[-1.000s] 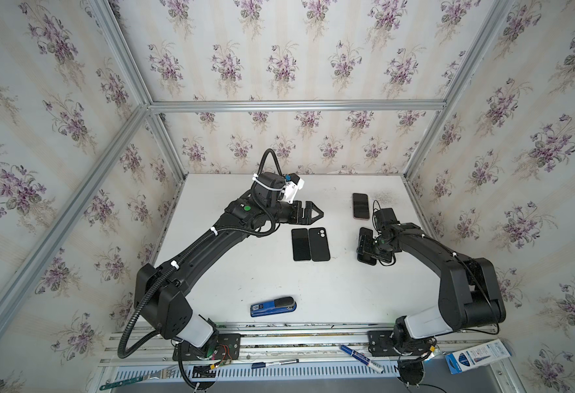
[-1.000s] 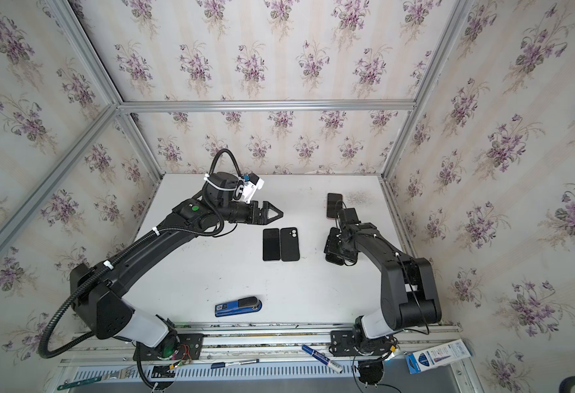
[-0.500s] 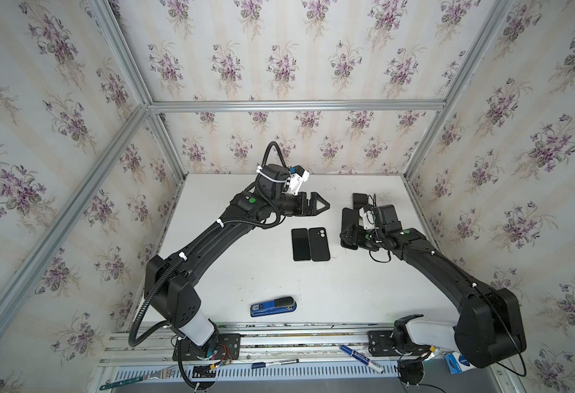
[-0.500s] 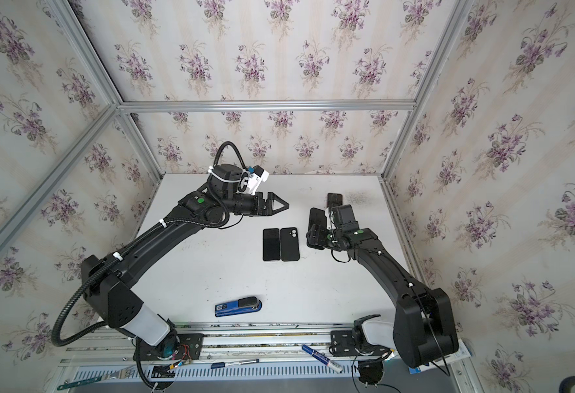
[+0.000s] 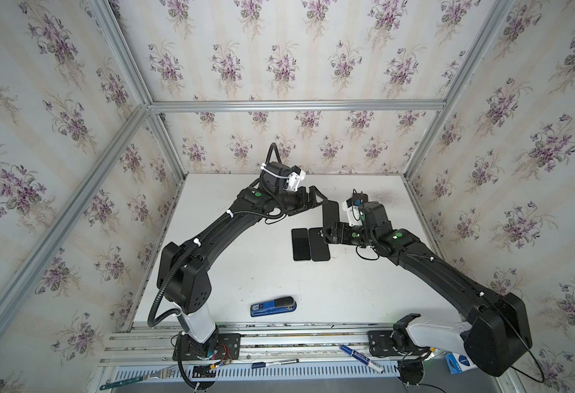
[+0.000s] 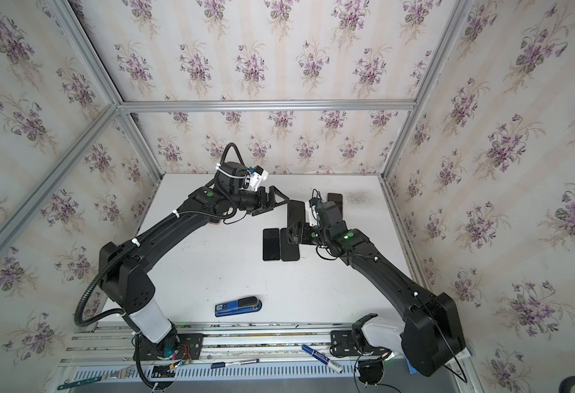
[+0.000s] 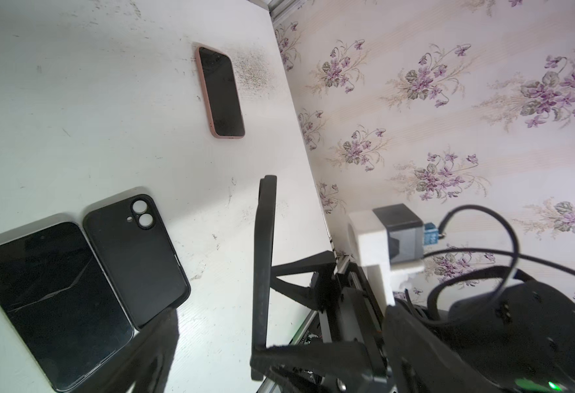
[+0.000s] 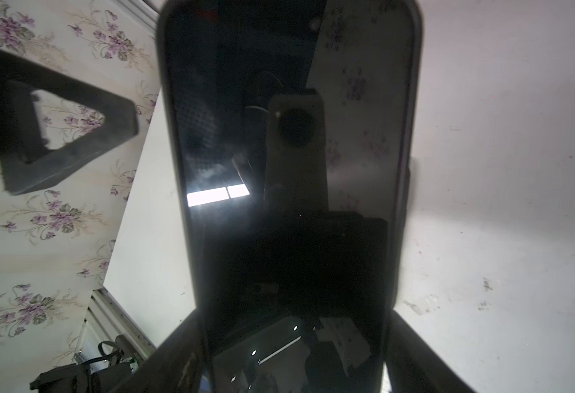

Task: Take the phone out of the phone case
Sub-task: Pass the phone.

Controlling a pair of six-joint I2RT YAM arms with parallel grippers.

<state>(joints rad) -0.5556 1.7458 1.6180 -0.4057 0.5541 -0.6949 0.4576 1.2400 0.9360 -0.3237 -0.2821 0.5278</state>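
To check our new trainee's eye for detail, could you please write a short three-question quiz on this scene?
1. True or false: the right gripper is gripping the black cased phone.
2. What lies right beside the empty black case on the table? A stapler; B bare cracked phone; C marker.
3. What colour is the case on the far phone, the one lying alone near the wall?
Key: 1 true; 2 B; 3 pink.

Cased phone [image 8: 289, 190] clamped in right tool [image 8: 293, 343], left tool's finger [image 8: 123, 126] beside
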